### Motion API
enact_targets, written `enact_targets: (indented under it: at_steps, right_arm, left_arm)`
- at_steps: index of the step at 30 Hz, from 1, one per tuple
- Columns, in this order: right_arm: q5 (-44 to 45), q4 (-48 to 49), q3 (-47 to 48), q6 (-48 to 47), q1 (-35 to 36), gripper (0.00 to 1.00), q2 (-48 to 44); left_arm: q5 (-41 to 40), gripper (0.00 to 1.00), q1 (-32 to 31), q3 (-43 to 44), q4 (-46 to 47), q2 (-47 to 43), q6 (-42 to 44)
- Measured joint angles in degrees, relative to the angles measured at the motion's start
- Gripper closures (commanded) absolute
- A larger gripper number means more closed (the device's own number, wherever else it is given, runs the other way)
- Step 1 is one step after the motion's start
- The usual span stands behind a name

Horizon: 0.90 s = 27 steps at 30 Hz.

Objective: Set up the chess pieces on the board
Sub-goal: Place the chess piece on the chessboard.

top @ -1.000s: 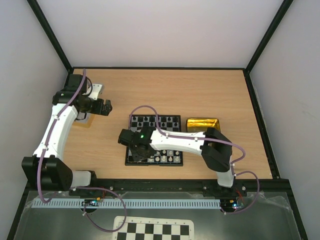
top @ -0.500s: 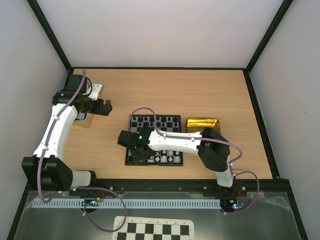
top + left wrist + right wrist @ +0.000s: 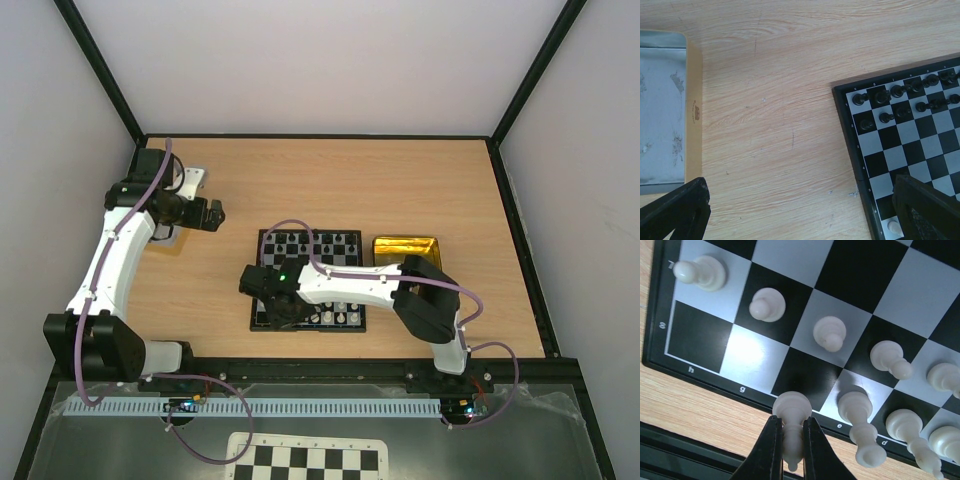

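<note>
So a cream plastic piece (image 3: 791,407), round head on a slim stem, is pinched at the stem between the black fingers of the right end effector (image 3: 790,421), which is clenched tight on it. The base is poked out past the fingertips, right at the near edge of the board (image 3: 692,337), where the black f-file square meets the black frame. Whether it's touching down can't be told.

At least five cream pawns (image 3: 767,304) are lined up on the next row in. More cream pieces (image 3: 860,422) are stood just beside the held one, on the e and d squares. Black pieces (image 3: 880,95) are set along the far side.

The left end effector (image 3: 800,215) is spread wide open over bare wooden surface (image 3: 770,100), well apart from the board, with nothing gripped.
</note>
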State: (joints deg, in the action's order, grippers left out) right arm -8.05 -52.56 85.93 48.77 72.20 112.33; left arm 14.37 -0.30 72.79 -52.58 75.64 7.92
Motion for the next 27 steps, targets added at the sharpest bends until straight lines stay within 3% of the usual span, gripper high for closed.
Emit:
enact_targets:
  at_steps: [27]
  right_arm:
    - [-0.85, 0.15, -1.01, 0.33, -0.79, 0.98, 0.72]
  left_arm:
    - [0.63, 0.01, 0.33, -0.02, 0.0, -0.02, -0.02]
